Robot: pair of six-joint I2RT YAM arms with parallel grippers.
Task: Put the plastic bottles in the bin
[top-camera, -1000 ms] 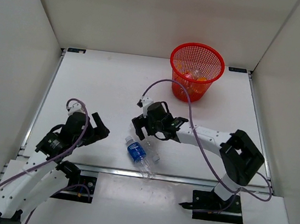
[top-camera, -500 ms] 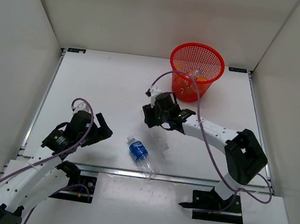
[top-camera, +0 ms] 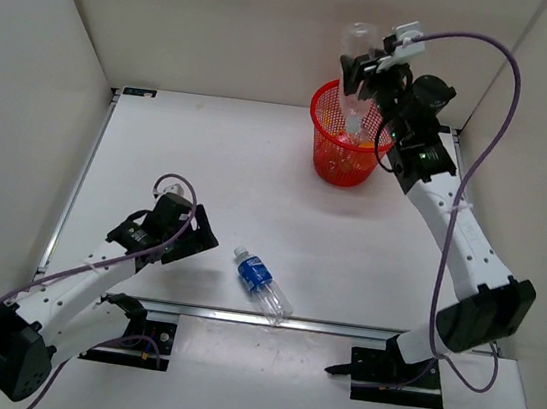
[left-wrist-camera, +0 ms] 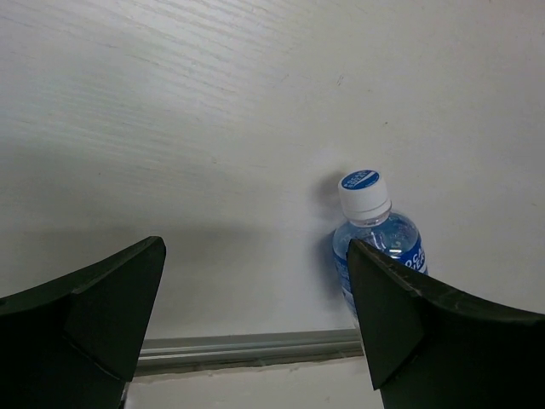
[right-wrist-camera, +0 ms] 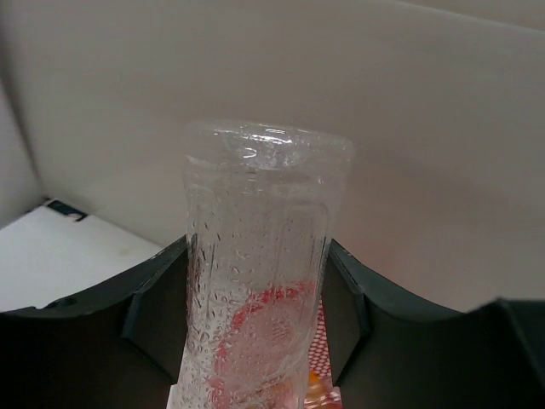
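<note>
Since the earlier frame my right pincer (top-camera: 363,75) swung up above the bin (top-camera: 332,162), clamped on the clear bottle (top-camera: 356,46); release should be next. My left pincer (left-wrist-camera: 255,247), apart, faces the blue-label bottle (top-camera: 256,276).

Bin (top-camera: 331,167) placed at the tabletop's (top-camera: 189,153) far right, plain bottle (top-camera: 355,42) held above it by the right hand (top-camera: 362,70), labelled bottle (top-camera: 258,281) laid by the front edge, left hand (top-camera: 199,233) just left.
</note>
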